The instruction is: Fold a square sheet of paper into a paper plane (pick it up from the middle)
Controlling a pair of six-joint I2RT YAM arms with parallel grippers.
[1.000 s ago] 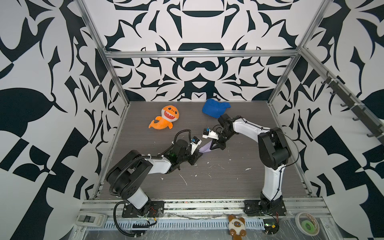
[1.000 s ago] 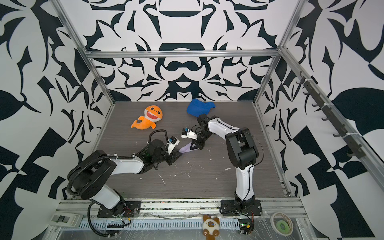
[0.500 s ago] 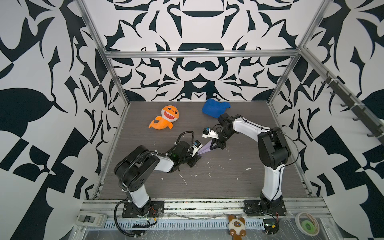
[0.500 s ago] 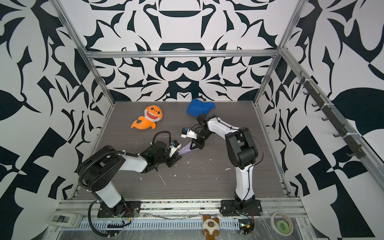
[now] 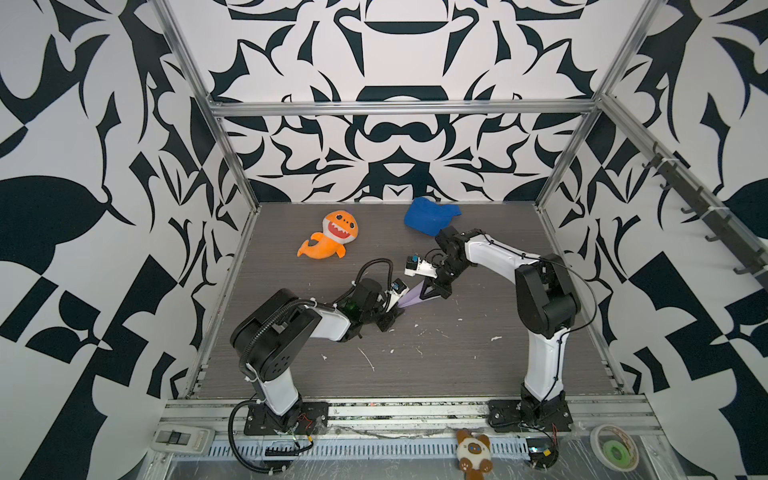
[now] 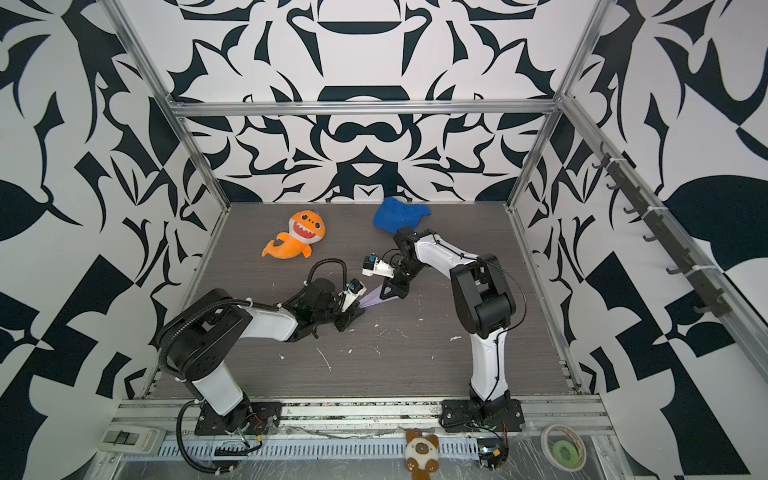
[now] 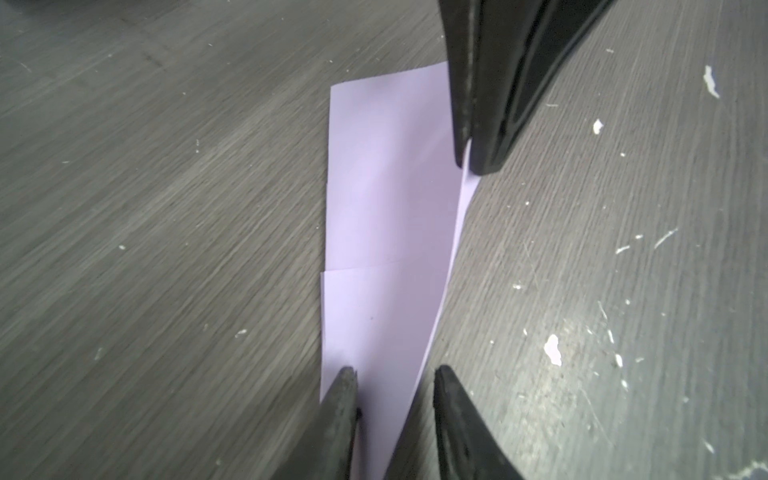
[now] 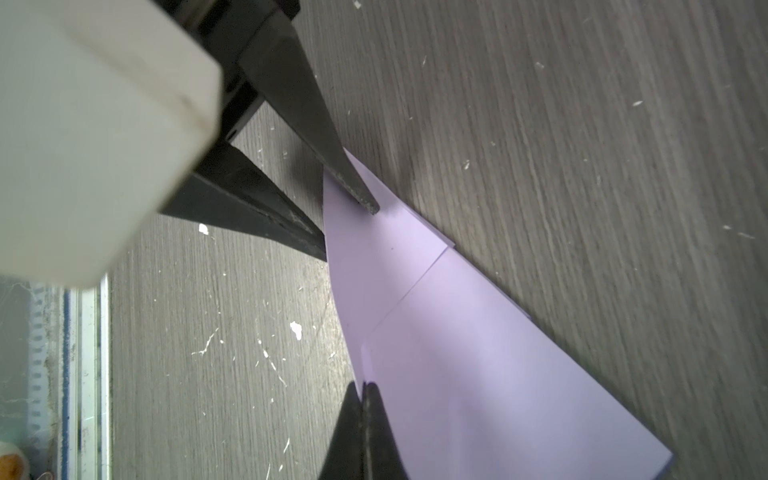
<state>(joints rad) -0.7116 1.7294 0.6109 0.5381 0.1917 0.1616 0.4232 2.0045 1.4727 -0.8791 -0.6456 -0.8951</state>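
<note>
While the bench [image 5: 478, 365] is carrying the work near its middle, well clear of its back edge, the square sheet of paper [image 7: 386, 187] is lying there folded into a narrow, layered strip. The right gripper [image 8: 363, 392] is pinching one long edge with its jaws fully closed, apparently raising that flap for the next crease. The left gripper [image 7: 392, 374] is standing narrowly parted and gripping nothing, one fingertip [image 8: 353, 183] pressing the strip's end down, likely as an anchor.

Walls [image 5: 395, 62]: white w/ big black leaf shapes, 3 sides
Counter [image 5: 457, 365]: grey wood-grain, small white scraps [image 5: 368, 359]
Frame [image 5: 399, 109]: aluminium bars at corners
Hooks [image 5: 706, 208]: dark row, right wall
Light: even
</note>
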